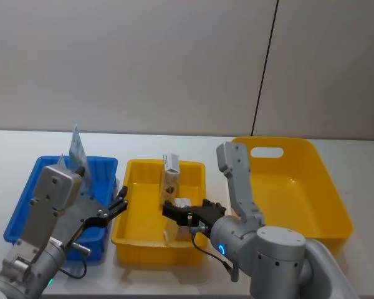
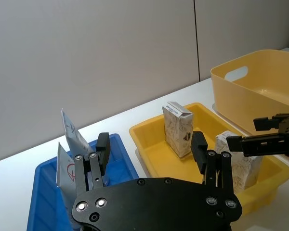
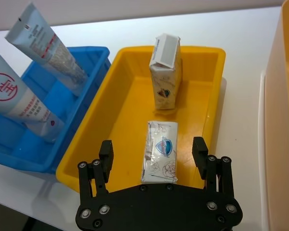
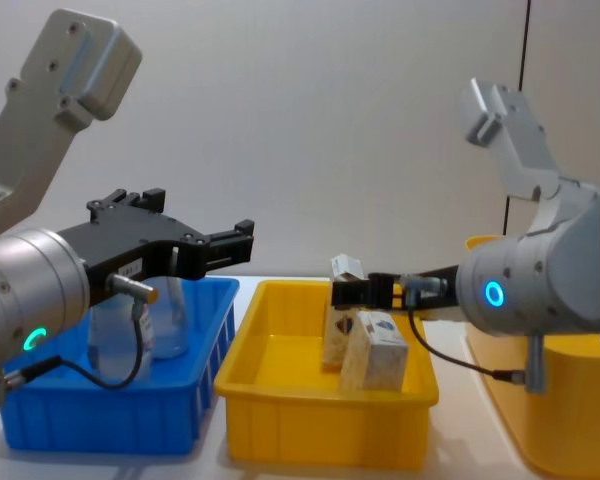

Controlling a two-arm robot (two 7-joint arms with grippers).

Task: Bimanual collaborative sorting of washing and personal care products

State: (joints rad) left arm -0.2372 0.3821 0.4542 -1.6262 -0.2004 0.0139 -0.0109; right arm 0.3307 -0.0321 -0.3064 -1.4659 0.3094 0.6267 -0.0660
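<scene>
In the small yellow bin (image 3: pixel 116 98), toward its front edge, the squat carton (image 3: pixel 160 151) sits under the right gripper (image 3: pixel 152 144), jaws apart. A skewed descent could topple the tall carton (image 3: pixel 165 72) behind. The left gripper (image 1: pixel 115 208), also apart, hangs by the blue bin's (image 3: pixel 94 50) tubes (image 3: pixel 43 43). A grey wall (image 1: pixel 143 62) backs the white surface (image 1: pixel 174 140).

This looks like a robotics lab or test room. A bare, pale panelled wall (image 1: pixel 124 62) fills the upper half of the head view, split by one dark vertical seam (image 1: pixel 266 62) at upper right. Below it runs a plain white worktop (image 1: pixel 174 142) carrying plastic sorting bins (a blue bin (image 1: pixel 25 205) at lower left, a small yellow bin (image 1: pixel 143 165) at centre, a large yellow bin (image 1: pixel 324 187) at right). A grey left arm (image 1: pixel 50 199) and right arm (image 1: pixel 274 249) rise from the bottom edge.
</scene>
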